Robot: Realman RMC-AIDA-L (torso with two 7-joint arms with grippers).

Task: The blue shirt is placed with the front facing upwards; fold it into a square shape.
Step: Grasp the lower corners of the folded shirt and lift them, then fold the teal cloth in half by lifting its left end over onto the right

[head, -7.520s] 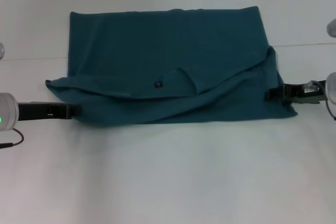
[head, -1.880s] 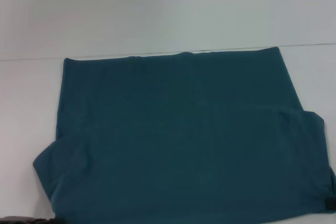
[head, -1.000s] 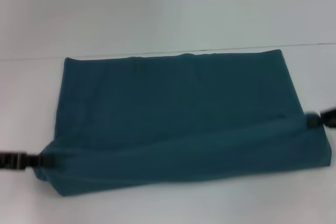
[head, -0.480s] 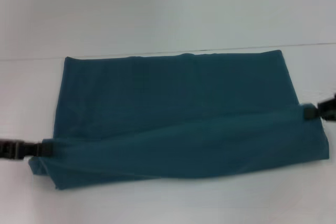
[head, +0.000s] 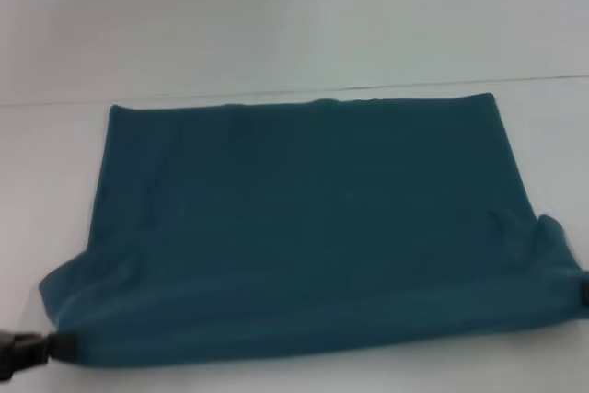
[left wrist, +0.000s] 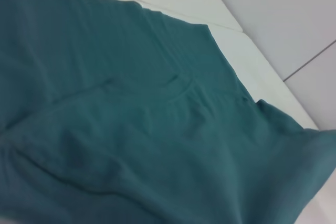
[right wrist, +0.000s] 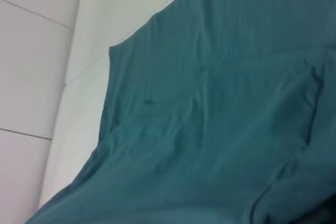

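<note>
Fingers first: head view, the left gripper (head: 41, 350) is clamped on the shirt's (head: 304, 218) near-left corner, the right gripper (head: 583, 290) just peeks in at the near-right corner, grip unclear. The shirt lies spread on the table (head: 294, 16), long axis left to right, far edge well beyond both grippers. Wrist views: only teal cloth (left wrist: 131, 129) (right wrist: 210, 119), no fingers.

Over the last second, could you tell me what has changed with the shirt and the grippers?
Both grippers drew toward the robot, dragging the blue shirt's near fold with them; the left gripper moved from mid-left to the near corner, the right gripper slipped almost out of view. The shirt's far edge moved toward the robot too.
</note>
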